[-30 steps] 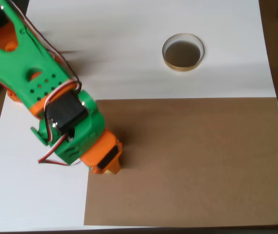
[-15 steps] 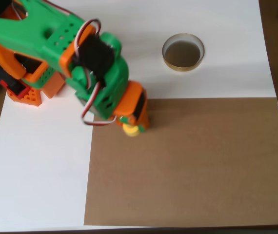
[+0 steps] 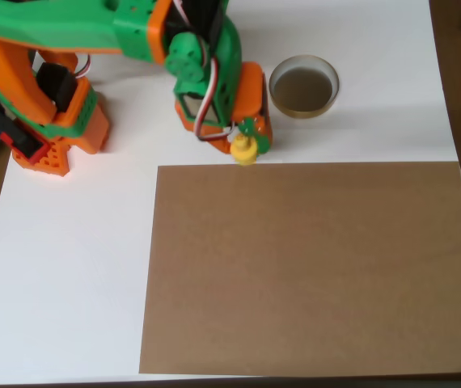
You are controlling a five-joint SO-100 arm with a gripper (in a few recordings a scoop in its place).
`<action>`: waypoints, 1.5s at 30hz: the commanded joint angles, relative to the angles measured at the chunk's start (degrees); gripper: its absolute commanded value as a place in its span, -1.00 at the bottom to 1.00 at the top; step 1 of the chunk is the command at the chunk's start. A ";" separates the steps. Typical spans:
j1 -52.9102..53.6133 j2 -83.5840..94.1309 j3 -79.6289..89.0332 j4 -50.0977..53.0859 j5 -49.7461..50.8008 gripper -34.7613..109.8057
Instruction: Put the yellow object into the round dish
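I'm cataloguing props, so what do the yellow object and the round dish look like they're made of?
The yellow object, held in the gripper, looks like smooth plastic: bright, even colour, rounded moulded shape. The round dish is less clear: its gold-coloured rim and smooth dark inside suggest metal.

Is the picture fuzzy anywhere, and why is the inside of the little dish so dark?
In the overhead view everything is a bit soft, the yellow object at the tool included, with no streaky blur on the arm; the white table is bright and washed out at the top; the round dish looks dark inside, but whether that is shade or its own brownish colour cannot be told.
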 commanded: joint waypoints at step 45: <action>-29.00 -35.77 -40.43 4.22 1.85 -0.52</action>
